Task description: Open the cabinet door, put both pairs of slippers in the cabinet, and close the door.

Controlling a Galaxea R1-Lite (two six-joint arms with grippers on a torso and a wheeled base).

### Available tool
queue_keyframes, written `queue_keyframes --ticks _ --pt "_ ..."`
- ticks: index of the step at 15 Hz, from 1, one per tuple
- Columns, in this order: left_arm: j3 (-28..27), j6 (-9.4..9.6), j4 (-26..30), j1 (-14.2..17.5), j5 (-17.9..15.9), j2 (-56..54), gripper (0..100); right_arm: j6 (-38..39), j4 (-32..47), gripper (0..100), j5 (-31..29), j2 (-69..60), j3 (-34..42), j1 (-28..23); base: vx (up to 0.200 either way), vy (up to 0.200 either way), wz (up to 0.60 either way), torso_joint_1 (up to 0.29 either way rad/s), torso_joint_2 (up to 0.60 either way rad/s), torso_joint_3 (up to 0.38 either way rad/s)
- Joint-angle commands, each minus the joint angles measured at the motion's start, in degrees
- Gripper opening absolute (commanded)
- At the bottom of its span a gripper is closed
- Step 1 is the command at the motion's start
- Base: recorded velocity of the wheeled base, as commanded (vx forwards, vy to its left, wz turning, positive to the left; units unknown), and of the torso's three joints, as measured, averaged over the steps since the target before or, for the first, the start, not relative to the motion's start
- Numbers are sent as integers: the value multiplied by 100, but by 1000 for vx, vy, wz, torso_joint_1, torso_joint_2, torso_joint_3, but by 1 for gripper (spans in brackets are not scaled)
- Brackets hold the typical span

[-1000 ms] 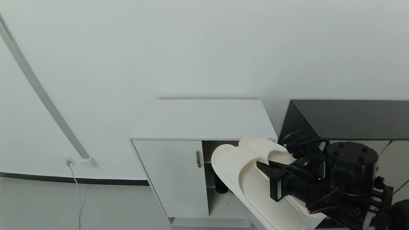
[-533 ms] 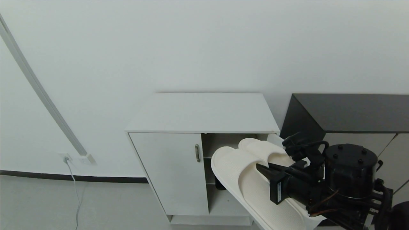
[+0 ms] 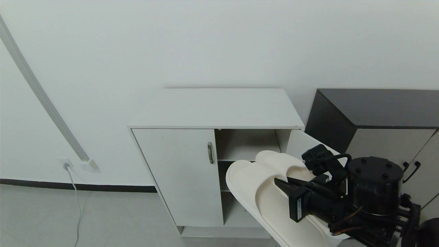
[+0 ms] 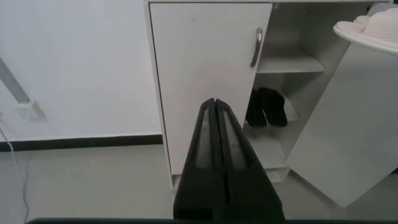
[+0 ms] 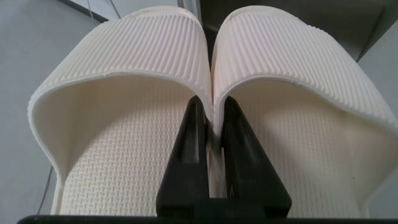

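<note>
A pair of white slippers (image 3: pixel 260 192) hangs in front of the white cabinet (image 3: pixel 219 109), level with its open right half. My right gripper (image 3: pixel 279 181) is shut on the slippers' inner edges, which are pinched together (image 5: pixel 211 115). The cabinet's right door (image 3: pixel 305 144) stands open behind the slippers, and the left door (image 3: pixel 178 171) with its metal handle (image 3: pixel 210 152) is closed. A pair of black slippers (image 4: pixel 267 107) stands on a lower shelf inside. My left gripper (image 4: pixel 214 102) is shut and empty, low in front of the closed left door (image 4: pixel 205 62).
A black cabinet (image 3: pixel 377 106) stands right beside the white one, close to the open door. On the left, a wall socket with a cable (image 3: pixel 65 164) and a slanted grey rail (image 3: pixel 41 96). Bare floor (image 3: pixel 85 216) lies before the cabinet.
The whole head picture has shifted, so the camera moved: the cabinet now sits higher in the picture and more of its inside shows. The right gripper still holds the white slippers.
</note>
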Motion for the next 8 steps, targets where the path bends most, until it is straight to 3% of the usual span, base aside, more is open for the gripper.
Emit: queue_keyframes --ticks 1,8 --pt "2 -6 -2 1 -2 7 0 2 -33 0 -2 67 19 17 0 0 0 -227 559 315" --pt "2 -6 -2 1 -2 7 0 2 -120 0 -2 102 45 26 0 0 0 -203 528 317"
